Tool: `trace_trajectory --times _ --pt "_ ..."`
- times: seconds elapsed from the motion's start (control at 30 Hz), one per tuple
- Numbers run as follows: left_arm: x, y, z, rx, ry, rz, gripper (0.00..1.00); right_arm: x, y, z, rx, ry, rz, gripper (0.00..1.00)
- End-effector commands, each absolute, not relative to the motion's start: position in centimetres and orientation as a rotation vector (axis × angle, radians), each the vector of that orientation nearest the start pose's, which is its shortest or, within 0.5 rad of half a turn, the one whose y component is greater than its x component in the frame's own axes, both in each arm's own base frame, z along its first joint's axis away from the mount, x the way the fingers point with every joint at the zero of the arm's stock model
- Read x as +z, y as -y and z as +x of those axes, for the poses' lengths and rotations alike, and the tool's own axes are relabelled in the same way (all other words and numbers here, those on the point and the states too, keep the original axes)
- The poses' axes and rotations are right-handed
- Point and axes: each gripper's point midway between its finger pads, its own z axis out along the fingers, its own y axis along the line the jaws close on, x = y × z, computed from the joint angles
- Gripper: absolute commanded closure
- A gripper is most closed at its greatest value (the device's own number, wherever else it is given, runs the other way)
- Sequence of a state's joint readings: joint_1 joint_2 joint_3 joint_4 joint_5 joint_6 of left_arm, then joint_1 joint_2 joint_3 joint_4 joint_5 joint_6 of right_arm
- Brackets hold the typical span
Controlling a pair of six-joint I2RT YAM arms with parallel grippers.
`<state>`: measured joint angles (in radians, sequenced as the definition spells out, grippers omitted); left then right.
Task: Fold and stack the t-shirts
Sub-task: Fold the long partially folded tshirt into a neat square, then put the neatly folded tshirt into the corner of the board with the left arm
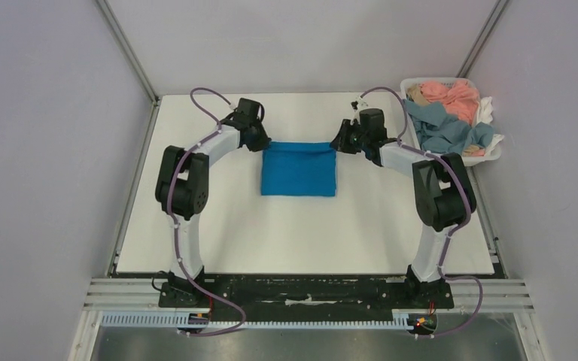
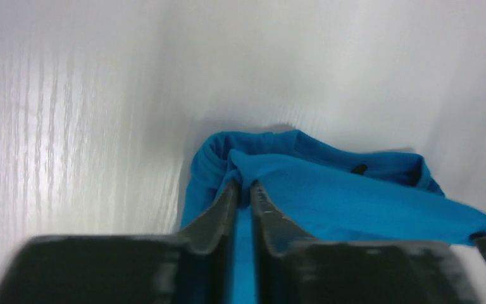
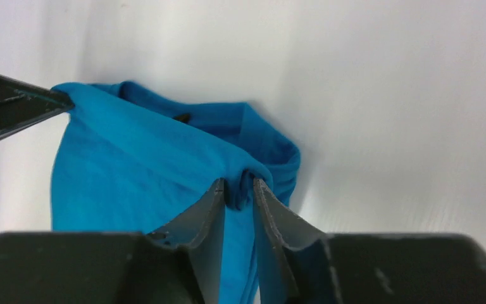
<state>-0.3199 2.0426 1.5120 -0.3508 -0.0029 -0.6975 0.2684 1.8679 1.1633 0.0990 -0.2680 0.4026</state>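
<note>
The folded blue shirt (image 1: pixel 299 169) lies at the centre of the counter (image 1: pixel 233 233). The left tool (image 2: pixel 242 188) pinches its far left corner. The right tool (image 3: pixel 238 185) pinches its far right corner.

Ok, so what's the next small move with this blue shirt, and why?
Probably open both jaws and lift clear: the blue t-shirt lies folded as a neat rectangle on the table, and each arm's jaws pinch just a far corner.
</note>
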Motion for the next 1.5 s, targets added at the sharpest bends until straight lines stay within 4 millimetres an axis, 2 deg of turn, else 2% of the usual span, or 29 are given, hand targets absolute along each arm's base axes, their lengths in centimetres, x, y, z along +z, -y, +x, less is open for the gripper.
trace_trajectory --times 0.0,0.07,0.1,0.13,0.17,0.23,0.33,0.43,0.5,0.57,0.63,0.7,0.83,0.93,1.0,1.1,1.2,1.33,1.47 --pt "7.5 18.9 50.3 -0.477 -2.457 -0.396 0.68 9.9 -18.2 51.2 0.583 -2.125 -0.007 0.62" --pt "8.7 19.1 50.7 -0.498 -2.433 -0.383 0.46 10.5 -18.3 52.4 0.561 -2.114 -0.025 0.43" --pt "9.6 19.3 50.9 -0.51 -2.417 -0.375 0.31 11.0 -18.3 52.7 0.553 -2.101 -0.035 0.32" --pt "10.4 19.4 51.0 -0.524 -2.402 -0.368 0.24 11.7 -18.3 52.9 0.548 -2.087 -0.046 0.23" --pt "11.4 19.7 51.0 -0.548 -2.387 -0.357 0.22 12.6 -18.2 52.9 0.542 -2.067 -0.049 0.12" --pt "12.6 20.5 50.8 -0.609 -2.371 -0.326 0.21 13.7 -18.3 51.9 0.556 -2.04 -0.068 0.02" --pt "13.0 23.0 49.8 -0.756 -2.383 -0.242 0.2 14.6 -20.0 49.1 0.692 -2.002 -0.131 0.02" --pt "11.9 24.8 48.5 -0.851 -2.431 -0.184 0.2 14.9 -23.2 45.4 0.912 -1.982 -0.227 0.02" --pt "10.8 25.0 48.4 -0.839 -2.451 -0.187 0.19 14.8 -25.0 43.5 1.012 -1.975 -0.279 0.02" --pt "10.0 24.7 48.8 -0.808 -2.463 -0.199 0.19 14.8 -26.4 42.5 1.066 -1.969 -0.323 0.02" --pt "9.5 24.6 49.8 -0.774 -2.471 -0.199 0.19 14.5 -27.0 42.9 1.066 -1.972 -0.328 0.02" --pt "8.6 24.5 50.8 -0.735 -2.49 -0.21 0.19 13.6 -27.1 44.1 1.045 -1.998 -0.303 0.02" --pt "5.5 23.6 52.4 -0.63 -2.553 -0.262 0.19 11.2 -27.3 46.8 1.009 -2.036 -0.274 0.02" --pt "3.6 23.4 52.7 -0.606 -2.594 -0.294 0.19 9.6 -26.7 49.8 0.972 -2.051 -0.216 0.02" --pt "2.6 23.3 52.6 -0.609 -2.62 -0.306 0.19 7.9 -26.1 51.6 0.946 -2.077 -0.149 0.02" --pt "1.9 22.9 52.2 -0.588 -2.639 -0.322 0.19 4.7 -25.2 52.3 0.898 -2.154 -0.069 0.02" --pt "1.6 22.5 51.5 -0.579 -2.656 -0.332 0.19 2.0 -24.7 50.4 0.9 -2.231 -0.03 0.02" --pt "1.6 22.5 49.3 -0.62 -2.667 -0.337 0.2 0.7 -24.0 45.9 0.911 -2.27 -0.003 0.02" --pt "2.3 23.0 46.1 -0.72 -2.654 -0.326 0.2 1.5 -24.1 42.4 0.943 -2.277 -0.039 0.02"
